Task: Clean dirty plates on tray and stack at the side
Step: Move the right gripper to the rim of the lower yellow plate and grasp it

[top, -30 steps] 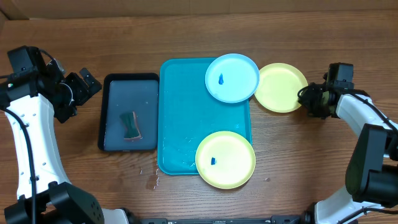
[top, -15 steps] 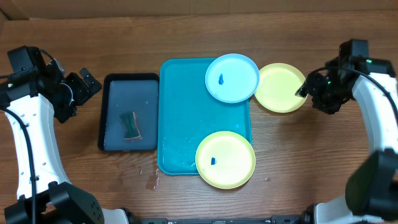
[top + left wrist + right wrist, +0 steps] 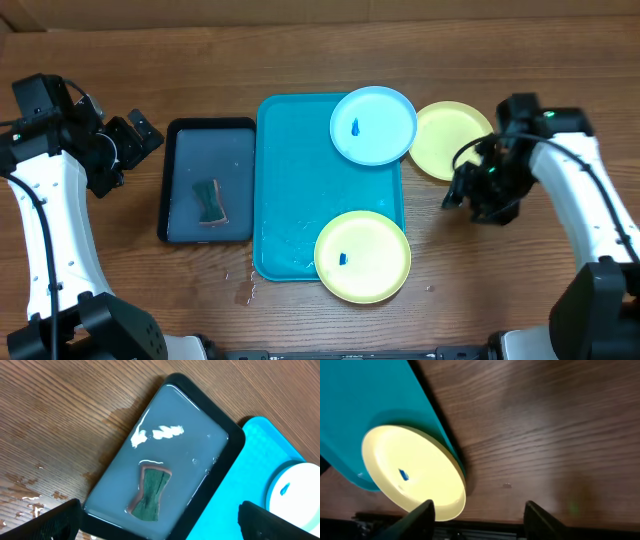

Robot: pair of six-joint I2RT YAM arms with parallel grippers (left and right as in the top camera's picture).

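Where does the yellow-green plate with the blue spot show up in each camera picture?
Overhead: the yellow-green plate sits lower centre, overhanging a corner of the turquoise tray.
Left wrist: not in it.
Right wrist: lower left.
Shared landmark: the turquoise tray, in all three views.

We see a wooden counter (image 3: 120, 300), brown with a clear grain. On its left part lies a small black tray (image 3: 210, 123), rectangular with rounded corners, holding a shallow layer of water that catches the light. In that water a sponge (image 3: 209, 202) lies flat, dark green on top with a reddish-brown edge, narrowed at its middle. Near the tray's lower right corner in the overhead view, we find small wet spots (image 3: 243, 290) on the wood.
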